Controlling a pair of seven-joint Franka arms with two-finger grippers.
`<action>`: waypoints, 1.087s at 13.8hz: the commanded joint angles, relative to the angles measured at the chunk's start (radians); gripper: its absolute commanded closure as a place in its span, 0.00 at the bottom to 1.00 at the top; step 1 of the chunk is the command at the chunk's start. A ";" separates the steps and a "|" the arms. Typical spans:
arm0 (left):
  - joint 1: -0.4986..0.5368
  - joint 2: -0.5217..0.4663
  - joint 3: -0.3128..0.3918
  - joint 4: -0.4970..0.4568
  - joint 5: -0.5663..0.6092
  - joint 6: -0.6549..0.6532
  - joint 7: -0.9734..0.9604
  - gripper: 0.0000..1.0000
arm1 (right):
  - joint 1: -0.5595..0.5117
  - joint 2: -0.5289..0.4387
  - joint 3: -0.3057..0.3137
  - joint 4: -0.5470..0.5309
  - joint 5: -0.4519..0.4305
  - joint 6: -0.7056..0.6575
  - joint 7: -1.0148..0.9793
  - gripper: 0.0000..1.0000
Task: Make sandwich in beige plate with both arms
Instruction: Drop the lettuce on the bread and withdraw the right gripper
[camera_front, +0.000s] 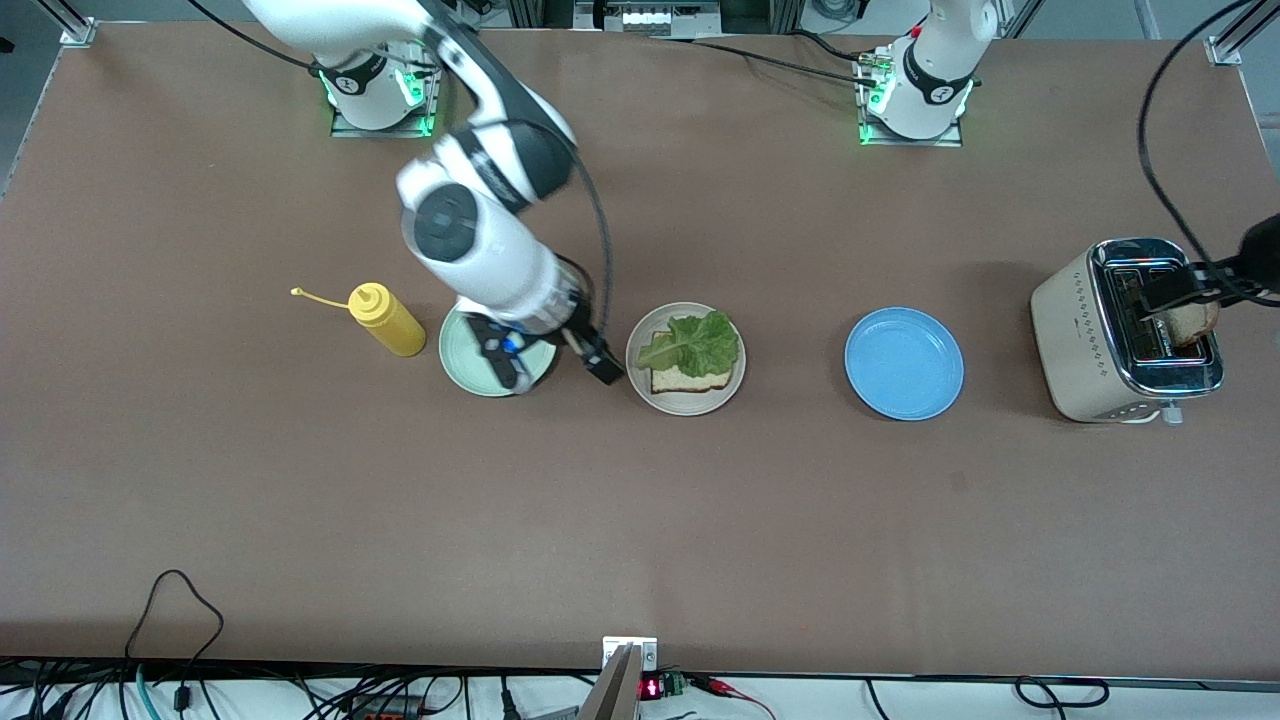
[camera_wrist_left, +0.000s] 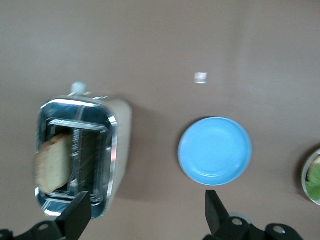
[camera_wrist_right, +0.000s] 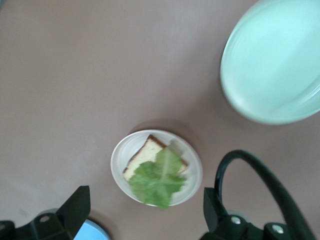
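On the brown counter (camera_front: 640, 520) the beige plate (camera_front: 733, 385) sits about midway between the two arms' ends, with the pale mint-green plate (camera_front: 462, 372) beside it toward the right arm's end and the blue plate (camera_front: 904, 363) beside it toward the left arm's end. The sandwich so far is one squarish slice of bread (camera_front: 688, 380), pale crumb with a darker brown crust, lying flat on the beige plate, and a ruffled green lettuce leaf (camera_front: 692, 343) spread over most of it, so that only the edge of the slice nearer the front camera shows. The right wrist view shows the same open-faced stack, with a corner of bread poking out from under the leaf; no second slice lies on top.

The right gripper (camera_front: 545, 365) hangs over the gap between the mint-green plate and the beige plate, its fingers (camera_wrist_right: 75, 207) spread wide and holding nothing. A yellow squeeze bottle (camera_front: 387, 319) lies on its side just beside the mint-green plate.

The left gripper (camera_front: 1185, 300) is over the cream-and-chrome toaster (camera_front: 1080, 340) at the left arm's end of the counter. Its fingers (camera_wrist_left: 80, 215) stand spread apart; they seem clear of the second bread slice (camera_wrist_left: 52, 164), which stands upright in a toaster slot, though the blur makes contact hard to rule out.
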 joint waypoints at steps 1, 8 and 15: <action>0.128 0.109 -0.005 0.030 -0.010 -0.008 0.044 0.00 | -0.100 -0.144 0.007 -0.064 -0.002 -0.153 -0.274 0.00; 0.270 0.281 -0.005 0.030 -0.010 -0.003 0.228 0.00 | -0.323 -0.349 -0.079 -0.119 -0.069 -0.405 -0.943 0.00; 0.313 0.314 -0.005 0.021 -0.013 -0.043 0.242 0.83 | -0.401 -0.398 -0.158 -0.156 -0.179 -0.418 -1.341 0.00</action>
